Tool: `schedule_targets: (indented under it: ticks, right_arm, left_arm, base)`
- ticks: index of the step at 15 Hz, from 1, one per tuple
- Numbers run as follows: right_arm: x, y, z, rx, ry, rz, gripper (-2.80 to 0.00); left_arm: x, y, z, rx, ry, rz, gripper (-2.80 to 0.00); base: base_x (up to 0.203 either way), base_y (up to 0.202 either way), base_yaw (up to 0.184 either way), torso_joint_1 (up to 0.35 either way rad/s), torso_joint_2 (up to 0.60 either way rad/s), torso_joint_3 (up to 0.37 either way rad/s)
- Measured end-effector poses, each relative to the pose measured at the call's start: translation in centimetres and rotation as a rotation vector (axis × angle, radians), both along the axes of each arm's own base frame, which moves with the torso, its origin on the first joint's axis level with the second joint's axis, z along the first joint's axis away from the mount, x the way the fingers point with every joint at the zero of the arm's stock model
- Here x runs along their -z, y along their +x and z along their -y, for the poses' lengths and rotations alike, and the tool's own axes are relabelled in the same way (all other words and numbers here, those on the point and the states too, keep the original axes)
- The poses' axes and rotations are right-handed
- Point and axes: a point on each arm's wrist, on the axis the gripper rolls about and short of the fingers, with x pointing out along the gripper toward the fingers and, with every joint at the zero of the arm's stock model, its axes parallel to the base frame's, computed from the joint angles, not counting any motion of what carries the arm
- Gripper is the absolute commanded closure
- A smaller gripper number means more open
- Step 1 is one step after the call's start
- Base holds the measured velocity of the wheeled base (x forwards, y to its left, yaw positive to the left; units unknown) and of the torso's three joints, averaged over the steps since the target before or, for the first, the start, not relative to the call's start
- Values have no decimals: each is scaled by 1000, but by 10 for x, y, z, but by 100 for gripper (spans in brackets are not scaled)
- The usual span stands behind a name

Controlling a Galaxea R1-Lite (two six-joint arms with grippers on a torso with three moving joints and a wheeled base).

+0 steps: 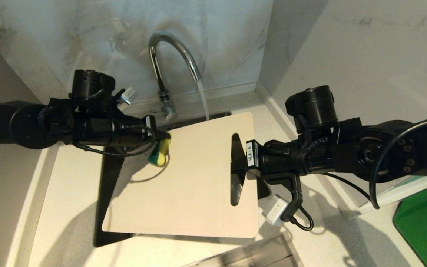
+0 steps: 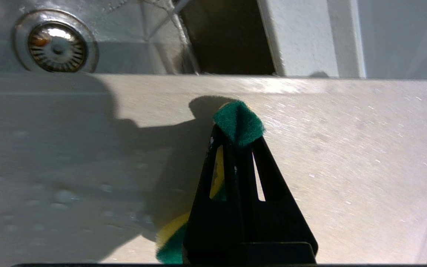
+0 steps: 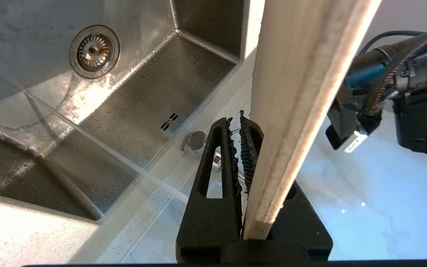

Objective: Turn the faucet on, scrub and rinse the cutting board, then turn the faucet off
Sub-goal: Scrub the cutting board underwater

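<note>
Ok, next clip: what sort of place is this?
Most likely a kitchen sink corner: a running chrome faucet over a steel sink with a drain strainer, pale counter and marble-look walls. A cutting board is being scrubbed with a sponge.

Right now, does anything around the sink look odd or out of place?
Nothing stands out. Water runs from the chrome gooseneck faucet behind the pale beige cutting board, held over the steel sink; the left gripper presses a yellow-green sponge on it.
</note>
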Motion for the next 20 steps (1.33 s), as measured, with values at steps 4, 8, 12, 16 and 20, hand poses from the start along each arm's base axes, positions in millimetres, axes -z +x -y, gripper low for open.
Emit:
schedule_targets:
  ticks: [4,8,12,16,20]
  right_arm:
    - [0,0,1,1,2,4,0]
    - [-3,-1,3,3,5,9,0]
    - [-5,-2,6,10,8,14,0]
    - [-7,-3,7,11,11,18,0]
    - [-8,-4,7,11,12,21,0]
  left_arm:
    - [1,9,-20,-54,-2,-2,0]
    - [3,17,-39,-106,0,-9,0]
    - [9,26,-60,-161,16,-20,0]
    - [15,36,-85,-210,25,-24,0]
    - [18,41,-94,-216,25,-28,0]
  base:
    - [0,0,0,0,0,0]
    - [0,0,0,0,0,0]
    - [0,0,0,0,0,0]
    - [0,0,0,0,0,0]
    - [0,0,0,0,0,0]
